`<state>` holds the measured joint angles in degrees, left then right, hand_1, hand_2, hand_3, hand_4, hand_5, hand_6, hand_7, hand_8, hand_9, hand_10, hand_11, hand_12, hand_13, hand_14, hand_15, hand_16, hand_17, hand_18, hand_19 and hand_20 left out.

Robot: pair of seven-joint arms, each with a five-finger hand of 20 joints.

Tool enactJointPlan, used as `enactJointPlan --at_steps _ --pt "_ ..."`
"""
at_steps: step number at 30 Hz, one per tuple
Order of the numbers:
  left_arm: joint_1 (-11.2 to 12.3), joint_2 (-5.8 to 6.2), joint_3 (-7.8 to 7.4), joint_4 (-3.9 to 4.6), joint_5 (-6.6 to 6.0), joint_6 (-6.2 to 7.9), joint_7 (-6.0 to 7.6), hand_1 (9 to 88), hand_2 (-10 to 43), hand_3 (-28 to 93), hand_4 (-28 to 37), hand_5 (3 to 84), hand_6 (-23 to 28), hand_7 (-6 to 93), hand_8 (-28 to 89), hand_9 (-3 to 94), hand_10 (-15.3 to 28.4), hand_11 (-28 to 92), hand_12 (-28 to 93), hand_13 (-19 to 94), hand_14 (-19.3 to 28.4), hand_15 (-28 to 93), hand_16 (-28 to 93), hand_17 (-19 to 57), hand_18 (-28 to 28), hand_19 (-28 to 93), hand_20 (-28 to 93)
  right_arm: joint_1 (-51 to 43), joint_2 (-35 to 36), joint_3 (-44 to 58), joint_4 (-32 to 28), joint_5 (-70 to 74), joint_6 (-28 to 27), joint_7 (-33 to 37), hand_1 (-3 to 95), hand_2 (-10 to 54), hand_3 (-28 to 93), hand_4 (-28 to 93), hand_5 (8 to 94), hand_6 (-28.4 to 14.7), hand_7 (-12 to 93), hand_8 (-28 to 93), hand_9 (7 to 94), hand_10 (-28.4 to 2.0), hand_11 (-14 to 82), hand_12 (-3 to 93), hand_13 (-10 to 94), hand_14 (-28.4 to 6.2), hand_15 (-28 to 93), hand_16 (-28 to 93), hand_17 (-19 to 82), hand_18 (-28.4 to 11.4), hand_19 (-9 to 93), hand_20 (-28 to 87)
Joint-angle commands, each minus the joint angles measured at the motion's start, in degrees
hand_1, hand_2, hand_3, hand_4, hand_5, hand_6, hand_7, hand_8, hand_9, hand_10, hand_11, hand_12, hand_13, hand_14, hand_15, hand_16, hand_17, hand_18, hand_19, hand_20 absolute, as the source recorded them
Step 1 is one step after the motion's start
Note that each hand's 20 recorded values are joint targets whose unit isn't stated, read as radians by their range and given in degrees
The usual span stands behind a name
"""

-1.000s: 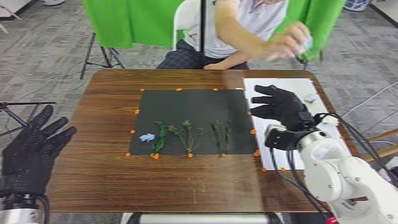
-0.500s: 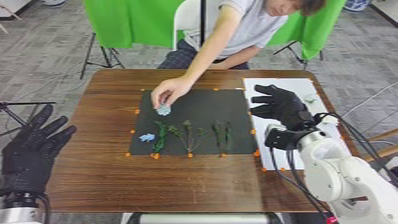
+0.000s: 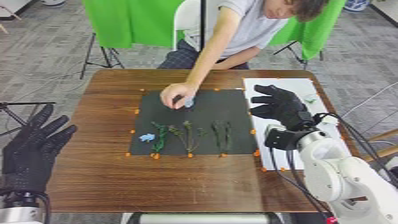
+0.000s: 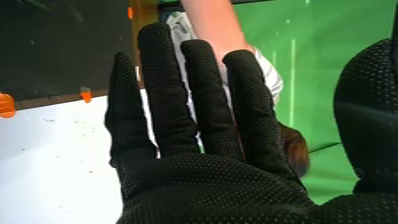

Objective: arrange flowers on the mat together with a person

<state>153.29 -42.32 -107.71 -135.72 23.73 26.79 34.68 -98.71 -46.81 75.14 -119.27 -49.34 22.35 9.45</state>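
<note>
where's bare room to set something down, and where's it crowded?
Free: far right of the black mat, between the person's hand and white sheet; also the brown table nearer than the mat. Crowded: the mat's near half, blue flower and green stems side by side.

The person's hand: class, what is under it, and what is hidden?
Under the person's hand, part of a pale flower shows over the black mat. The hand covers the rest and the mat directly below.
</note>
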Motion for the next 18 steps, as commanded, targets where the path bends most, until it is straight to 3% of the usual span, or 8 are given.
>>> enactJointPlan --at_steps 1,4,8,9,11,17,18 --pt "1.20 0.37 0.41 -0.09 -0.56 0.01 0.60 21.2 6.5 75 -24.3 31.1 4.4 10.0 -8 30.1 15.1 19 12 20 21.6 44 -5 -9.1 17.5 37 16 0.01 -0.34 -0.17 -0.34 -0.72 0.05 -0.10 27.5 -5.0 73 -27 51.9 -0.4 16 -13 55.5 -16.7 15.4 14.6 49 -18.3 41 13 16 -27.5 53 13" --pt "1.52 1.04 0.49 -0.13 -1.30 0.37 1.31 21.1 6.4 75 -24.3 31.1 4.4 10.0 -8 30.1 15.0 19 12 20 21.6 44 -5 -9.1 17.5 37 16 -0.03 -0.38 -0.17 -0.37 -0.99 -0.02 0.02 27.5 -5.0 73 -27 51.9 -0.5 16 -13 55.5 -16.8 15.5 14.7 49 -18.3 41 13 16 -27.5 53 13" --pt "1.04 0.81 0.51 0.00 -1.11 0.29 0.78 21.2 6.4 75 -24.5 31.2 4.5 10.0 -8 30.1 15.1 19 12 20 21.6 44 -5 -9.1 17.5 37 16 0.26 -0.42 -0.35 -0.33 -0.99 0.12 0.17 27.5 -5.0 73 -27 51.9 -0.4 16 -13 55.5 -16.7 15.4 14.6 49 -18.3 41 13 16 -27.5 53 13" --pt "1.47 1.33 0.53 -0.08 -1.63 0.61 1.75 21.2 6.4 75 -24.5 31.2 4.5 10.0 -8 30.1 15.0 19 12 20 21.6 44 -5 -9.1 17.5 37 16 0.52 -0.42 -0.51 -0.22 -1.22 0.01 0.18 27.5 -5.0 73 -27 51.9 -0.4 16 -13 55.5 -16.7 15.4 14.6 49 -18.3 41 13 16 -27.5 53 13" --pt "1.52 1.60 0.51 -0.03 -1.80 0.70 1.85 21.2 6.4 76 -24.5 31.2 4.5 10.0 -8 30.2 15.1 19 12 20 21.6 44 -5 -9.2 17.5 37 16 0.54 -0.42 -0.52 -0.20 -1.07 0.00 0.15 27.5 -5.0 73 -27 51.9 -0.4 16 -13 55.4 -16.7 15.4 14.7 49 -18.3 41 13 16 -27.5 53 13" --pt "1.32 0.93 0.37 -0.09 -1.27 0.51 1.17 21.2 6.5 76 -24.4 31.2 4.5 10.0 -8 30.2 15.1 19 12 20 21.6 44 -5 -9.2 17.5 37 16 0.41 -0.48 -0.50 -0.27 -1.43 0.07 0.53 27.4 -5.1 73 -27 51.9 -0.4 16 -13 55.3 -16.8 15.3 14.6 49 -18.3 40 13 16 -27.5 53 13" --pt "1.56 1.18 0.38 -0.12 -1.46 0.62 1.58 21.2 6.5 75 -24.5 31.2 4.5 10.0 -8 30.2 15.1 19 12 20 21.6 44 -5 -9.2 17.6 37 16 0.48 -0.53 -0.51 -0.22 -1.38 -0.06 0.55 27.4 -5.1 73 -27 51.8 -0.4 16 -13 55.4 -16.8 15.3 14.6 49 -18.3 40 13 16 -27.5 53 13"
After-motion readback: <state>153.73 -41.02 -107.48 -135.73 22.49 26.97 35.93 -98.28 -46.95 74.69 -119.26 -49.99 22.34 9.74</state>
